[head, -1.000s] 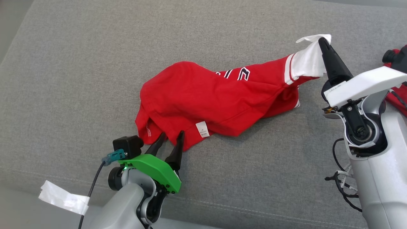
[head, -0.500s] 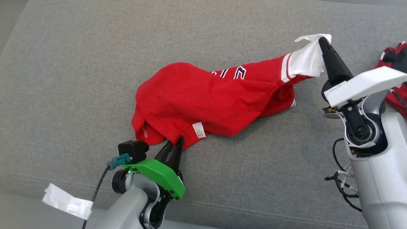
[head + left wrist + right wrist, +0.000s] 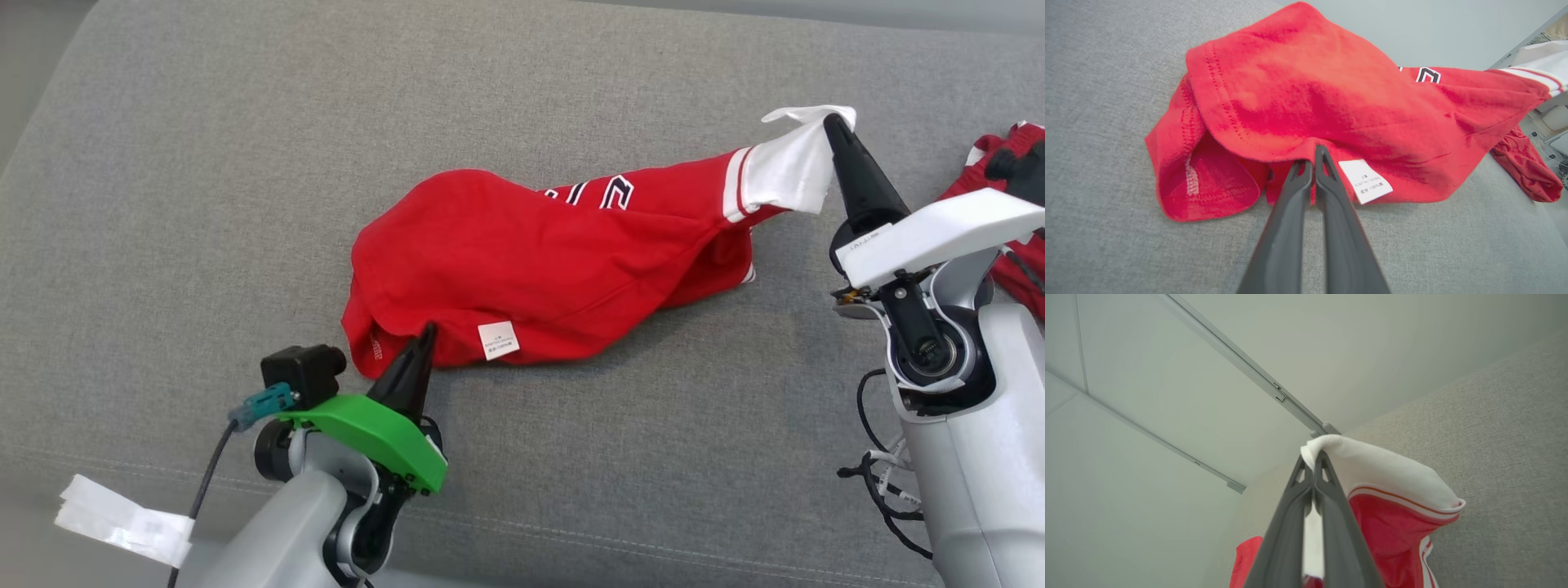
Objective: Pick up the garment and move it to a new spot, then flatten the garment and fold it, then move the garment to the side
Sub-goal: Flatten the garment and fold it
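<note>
A red garment (image 3: pixel 539 269) with a white sleeve cuff (image 3: pixel 788 167) and dark lettering lies stretched across the grey cushion (image 3: pixel 245 163). My left gripper (image 3: pixel 426 331) is shut on the garment's red hem, just left of a small white label (image 3: pixel 498 340); the left wrist view shows the same pinch at the hem (image 3: pixel 1312 157) beside the label (image 3: pixel 1365 180). My right gripper (image 3: pixel 834 122) is shut on the white cuff and holds it raised at the right. In the right wrist view the cuff (image 3: pixel 1372 465) drapes over the closed fingertips (image 3: pixel 1314 457).
Another red cloth (image 3: pixel 1008 204) lies at the right edge behind my right arm. White tape (image 3: pixel 122 523) hangs near the cushion's front seam at the lower left. Loose black cables (image 3: pixel 878 482) dangle by the right arm.
My left gripper has closed from open onto the red hem and drawn it slightly up and left. The right gripper keeps its hold on the cuff. The head camera shifted a little.
</note>
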Available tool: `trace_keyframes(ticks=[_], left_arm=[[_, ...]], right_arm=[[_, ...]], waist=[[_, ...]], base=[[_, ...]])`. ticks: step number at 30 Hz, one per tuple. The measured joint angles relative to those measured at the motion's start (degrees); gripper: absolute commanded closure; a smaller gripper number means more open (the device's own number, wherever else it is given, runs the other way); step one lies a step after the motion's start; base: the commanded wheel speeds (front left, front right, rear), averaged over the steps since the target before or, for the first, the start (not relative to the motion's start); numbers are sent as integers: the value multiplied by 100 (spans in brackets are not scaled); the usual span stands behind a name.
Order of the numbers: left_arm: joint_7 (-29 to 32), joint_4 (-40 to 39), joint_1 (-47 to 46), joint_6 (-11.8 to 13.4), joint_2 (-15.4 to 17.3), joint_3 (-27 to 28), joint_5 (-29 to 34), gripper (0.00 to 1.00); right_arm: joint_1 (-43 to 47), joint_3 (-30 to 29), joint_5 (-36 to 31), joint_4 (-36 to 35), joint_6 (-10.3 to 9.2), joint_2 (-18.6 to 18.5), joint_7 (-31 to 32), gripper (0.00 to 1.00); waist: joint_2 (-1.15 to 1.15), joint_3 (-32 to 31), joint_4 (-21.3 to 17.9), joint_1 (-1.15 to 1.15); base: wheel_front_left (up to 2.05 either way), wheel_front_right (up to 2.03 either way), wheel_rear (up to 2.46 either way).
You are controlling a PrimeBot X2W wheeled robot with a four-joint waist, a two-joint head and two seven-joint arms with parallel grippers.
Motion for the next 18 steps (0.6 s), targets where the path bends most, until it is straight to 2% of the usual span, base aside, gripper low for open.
trace_keyframes(ticks=[4, 10, 18], left_arm=[[-51, -523, 21, -56, 225, 292, -21, 100], [-69, -1612, 24, -205, 627, 864, -129, 100], [-118, -3212, 47, -130, 1316, 1871, -171, 100]], right_arm=[[23, -154, 111, -69, 45, 13, -137, 100], [6, -390, 456, -458, 236, 100, -294, 100], [25, -512, 1234, -1299, 490, 289, -298, 100]], waist=[[0, -103, 4, 0], [0, -334, 22, 0], [0, -769, 7, 0]], base=[[0, 0, 0], [0, 0, 0], [0, 0, 0]])
